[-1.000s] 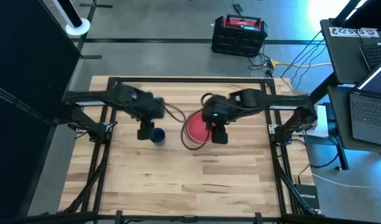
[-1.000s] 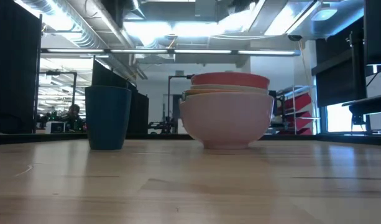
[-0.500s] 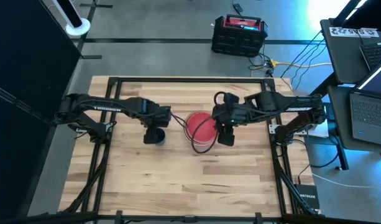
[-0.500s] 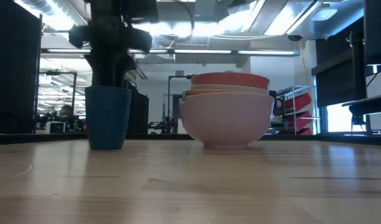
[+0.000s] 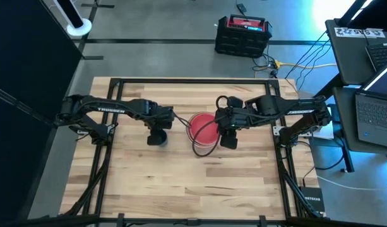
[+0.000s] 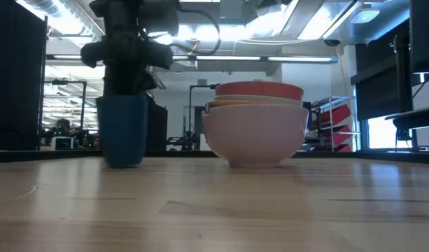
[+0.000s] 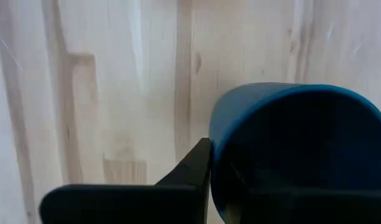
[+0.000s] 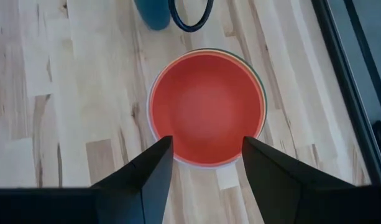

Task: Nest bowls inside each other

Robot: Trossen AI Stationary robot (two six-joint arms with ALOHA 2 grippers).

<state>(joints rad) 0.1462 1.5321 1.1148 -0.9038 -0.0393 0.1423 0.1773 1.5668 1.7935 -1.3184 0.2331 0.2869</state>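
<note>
The bowls (image 6: 256, 133) stand nested in one stack near the table's middle, a pink one at the bottom and a red one (image 8: 206, 106) on top, with an orange rim between. My right gripper (image 8: 206, 155) hangs open above the stack's near side (image 5: 228, 139), touching nothing. To the stack's left stands a small dark blue cup (image 6: 123, 133), upright on its base. My left gripper (image 5: 157, 135) has come down on the cup from above and is shut on its rim. My left gripper (image 7: 218, 180) pinches the blue cup's wall at the rim (image 7: 214, 149), one finger (image 7: 193, 168) outside; the other shows only dimly inside the dark hollow. The fingers point steeply down from above. The cup stands upright with its base on the table (image 6: 123, 162).
A dark cable loop (image 8: 190, 15) hangs from the arms between the cup and the bowls (image 5: 202, 135). Bare wooden table (image 5: 193, 183) lies on the near side. Beyond the table's far edge a black crate (image 5: 242, 34) sits on the floor; laptops (image 5: 376, 107) stand at the right.
My left gripper has come down from above the cup until its fingers reach the cup's rim. My right gripper has drifted a little toward the table's right edge above the bowls and turned slightly. The bowls have kept still.
</note>
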